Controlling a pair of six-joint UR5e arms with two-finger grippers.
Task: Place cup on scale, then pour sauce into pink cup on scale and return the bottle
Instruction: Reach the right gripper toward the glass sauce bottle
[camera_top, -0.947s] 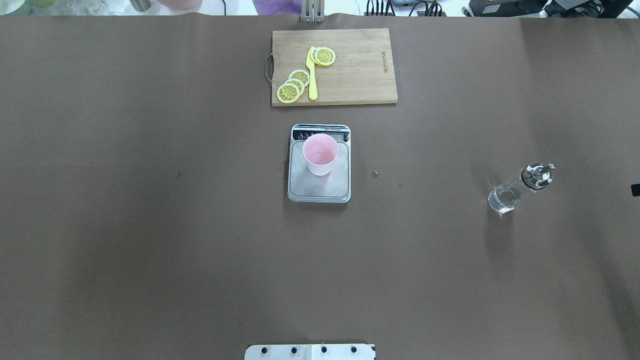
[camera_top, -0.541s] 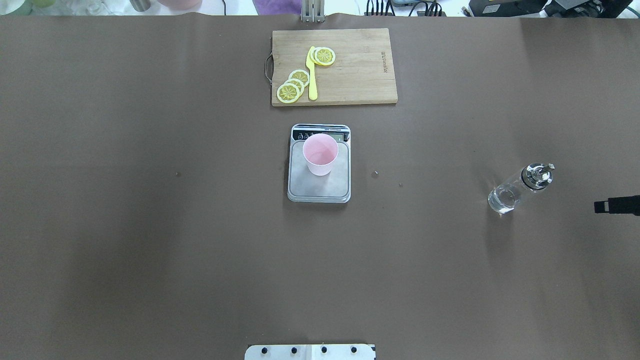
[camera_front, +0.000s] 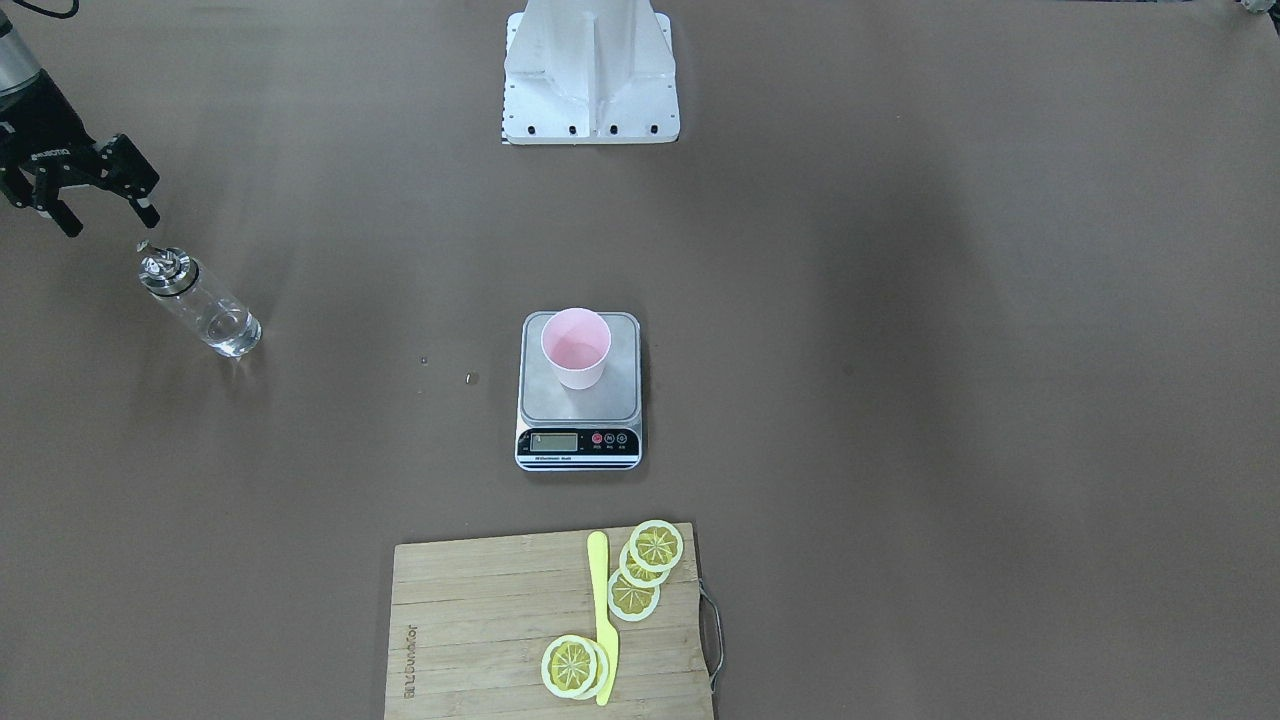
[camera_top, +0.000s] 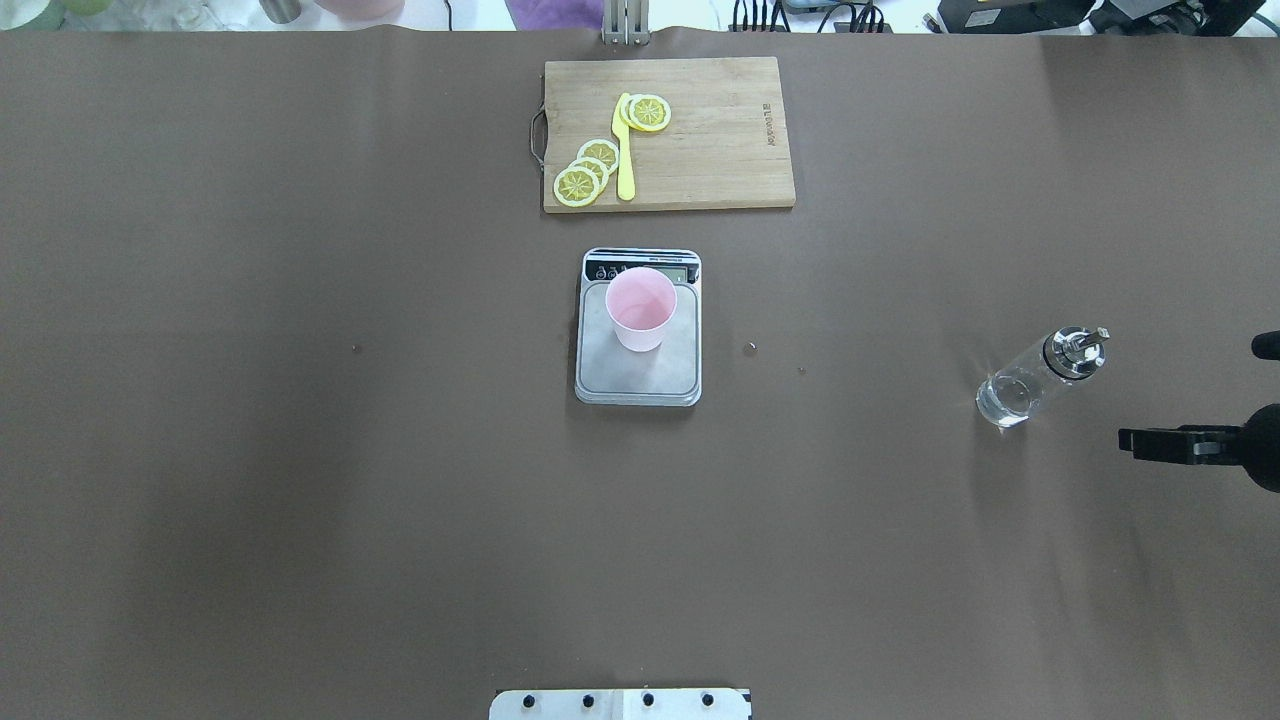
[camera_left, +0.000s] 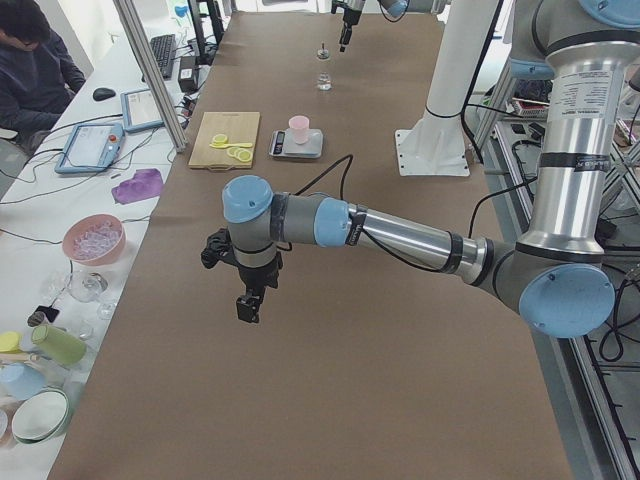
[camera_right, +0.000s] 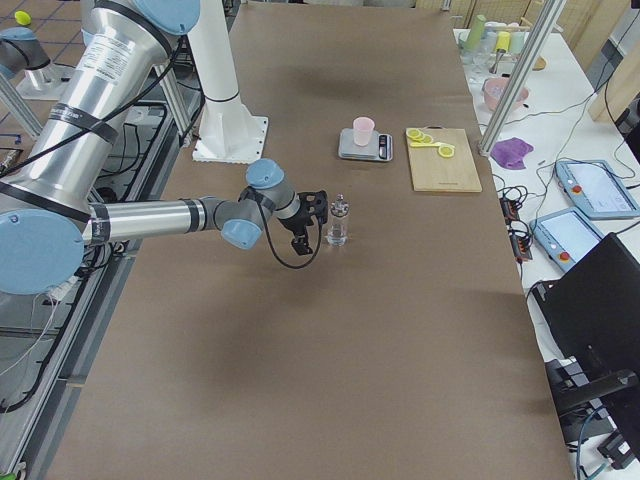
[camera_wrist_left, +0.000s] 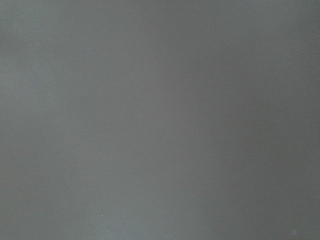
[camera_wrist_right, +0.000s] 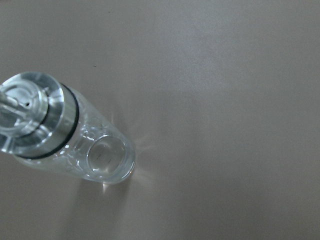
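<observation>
A pink cup (camera_top: 640, 305) stands upright on the steel platform of a kitchen scale (camera_top: 638, 378) in the middle of the tabletop; the scale's display strip faces the far edge, away from the robot; a glass bottle (camera_top: 1035, 378) with a metal spout stands near the table's right end, clear liquid (camera_top: 1005, 398) low inside it; the right gripper (camera_front: 110, 222) hangs close beside the bottle on the side toward that end, fingers spread wide and touching nothing; the left gripper (camera_left: 246, 300) hangs over bare brown tabletop toward the left end, and whether its jaws are apart cannot be told; a wooden cutting board (camera_top: 720, 150) lies by the far edge, carrying lemon slices (camera_top: 585, 175) and a yellow knife (camera_top: 625, 150).
</observation>
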